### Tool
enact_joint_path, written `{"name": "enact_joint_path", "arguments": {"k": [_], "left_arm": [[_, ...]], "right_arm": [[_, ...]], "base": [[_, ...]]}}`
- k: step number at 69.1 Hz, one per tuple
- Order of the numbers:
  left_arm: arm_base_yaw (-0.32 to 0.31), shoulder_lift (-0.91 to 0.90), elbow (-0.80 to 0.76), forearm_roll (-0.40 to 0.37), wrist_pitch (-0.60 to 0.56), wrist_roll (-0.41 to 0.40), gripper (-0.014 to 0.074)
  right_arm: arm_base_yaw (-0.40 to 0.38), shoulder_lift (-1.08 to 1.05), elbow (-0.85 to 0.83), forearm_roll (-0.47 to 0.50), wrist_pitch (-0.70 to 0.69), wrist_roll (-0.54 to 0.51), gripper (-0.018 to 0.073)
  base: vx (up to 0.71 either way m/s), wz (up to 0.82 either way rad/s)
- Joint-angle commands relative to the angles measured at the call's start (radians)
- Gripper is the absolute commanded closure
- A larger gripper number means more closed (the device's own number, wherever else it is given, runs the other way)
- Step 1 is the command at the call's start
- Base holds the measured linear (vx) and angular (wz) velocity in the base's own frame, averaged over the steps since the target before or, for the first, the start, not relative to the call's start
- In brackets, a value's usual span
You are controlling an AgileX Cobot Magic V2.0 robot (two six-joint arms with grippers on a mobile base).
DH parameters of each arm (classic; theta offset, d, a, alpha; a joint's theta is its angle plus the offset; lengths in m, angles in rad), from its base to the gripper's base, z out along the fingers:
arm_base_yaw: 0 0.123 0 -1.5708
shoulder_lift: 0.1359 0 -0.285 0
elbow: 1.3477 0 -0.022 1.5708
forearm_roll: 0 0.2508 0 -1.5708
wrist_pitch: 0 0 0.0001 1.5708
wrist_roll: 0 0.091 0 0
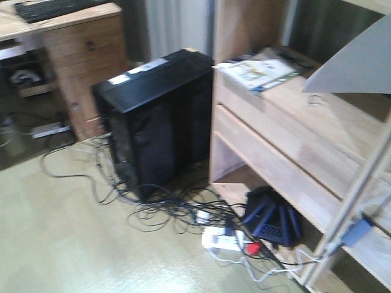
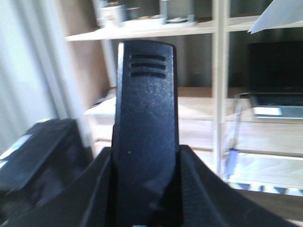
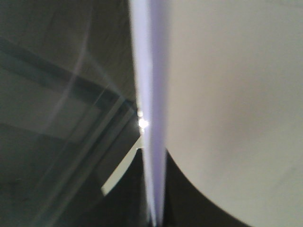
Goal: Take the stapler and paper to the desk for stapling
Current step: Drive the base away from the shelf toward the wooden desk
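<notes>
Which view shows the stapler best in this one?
The left wrist view: the stapler fills the centre, clamped between the fingers of the left gripper, ribbed end up. The front view does not show it; the right wrist view shows only the paper.

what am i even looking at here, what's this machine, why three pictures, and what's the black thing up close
This is a robot on a wheeled base with two arms and three cameras. The front camera looks out at a room: a black computer tower on the floor, tangled cables, and pale wooden shelving with a booklet on it. The desk with a keyboard is at the top left. The other two cameras sit on the wrists. The left one looks along the left gripper, which is closed on the black stapler; that is your black thing. The right one shows the right gripper pinching the paper, seen almost edge-on.
</notes>
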Motion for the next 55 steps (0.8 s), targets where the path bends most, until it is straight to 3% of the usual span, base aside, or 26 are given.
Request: {"name": "enact_joint_path", "arguments": {"k": [1,55], "left_arm": [[-0.008,0.015,-0.026,-0.008,-0.126,0.0,0.0603],[-0.008,0.015,-0.026,-0.008,-0.126,0.0,0.0603]], "right_arm": [[-0.005,0.009,-0.024,-0.017,-0.031,-0.011,0.0565],[-0.005,0.009,-0.024,-0.017,-0.051,-0.011,0.0565]], "base": [[-0.06,0.52],[0.02,0.44]]}}
